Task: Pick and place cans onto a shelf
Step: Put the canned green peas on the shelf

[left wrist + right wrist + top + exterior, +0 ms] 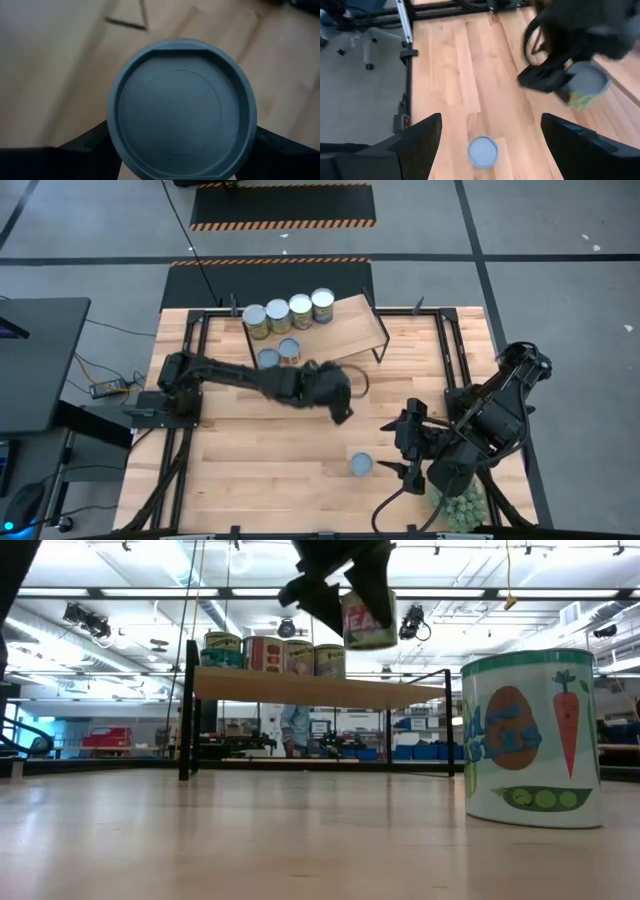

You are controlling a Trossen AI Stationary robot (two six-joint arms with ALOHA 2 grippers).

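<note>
Left hand (338,402) clamped on a can (585,85), carried clear above the surface (260,470), near the shelf's (350,325) front edge. Four cans stand in a row on the shelf's far left; two more sit just in front of them. One can (361,466) waits on the near surface beside the right hand (408,448), fingers wide, empty.

Judgement: keep the can upright, clear the shelf lip before lowering, set it on bare plank right of the row, release only once seated.

6 cans (285,313) on shelf (350,320) | 0 cans under it | 1 can (361,465) on table (280,470) near right gripper (408,442)
</note>
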